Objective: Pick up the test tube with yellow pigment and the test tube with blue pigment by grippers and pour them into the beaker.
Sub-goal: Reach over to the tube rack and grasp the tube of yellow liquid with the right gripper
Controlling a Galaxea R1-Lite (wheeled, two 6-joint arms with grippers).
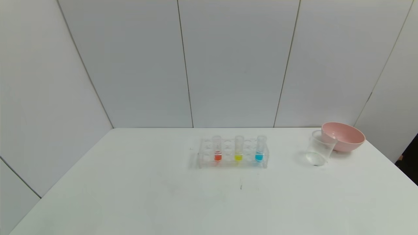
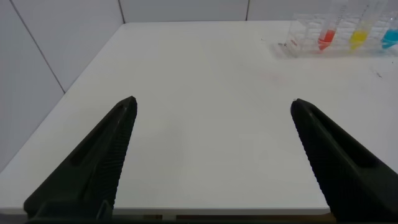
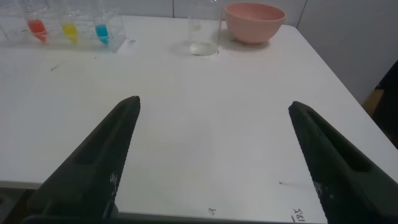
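Note:
The yellow-pigment test tube (image 1: 238, 151) and the blue-pigment test tube (image 1: 260, 150) stand upright in a clear rack (image 1: 209, 159) at the table's middle; both also show in the left wrist view (image 2: 359, 36) (image 2: 390, 37) and the right wrist view (image 3: 69, 30) (image 3: 102, 32). The clear beaker (image 1: 319, 148) (image 3: 204, 31) stands to the right of the rack, against a pink bowl. My left gripper (image 2: 213, 102) is open and empty over the table's near left edge. My right gripper (image 3: 214, 102) is open and empty over the near right edge. Neither gripper shows in the head view.
A red-orange tube (image 1: 217, 150) stands at the left end of the rack. A pink bowl (image 1: 343, 136) sits behind the beaker at the far right. The white table (image 1: 130, 195) is walled by white panels behind and on the left.

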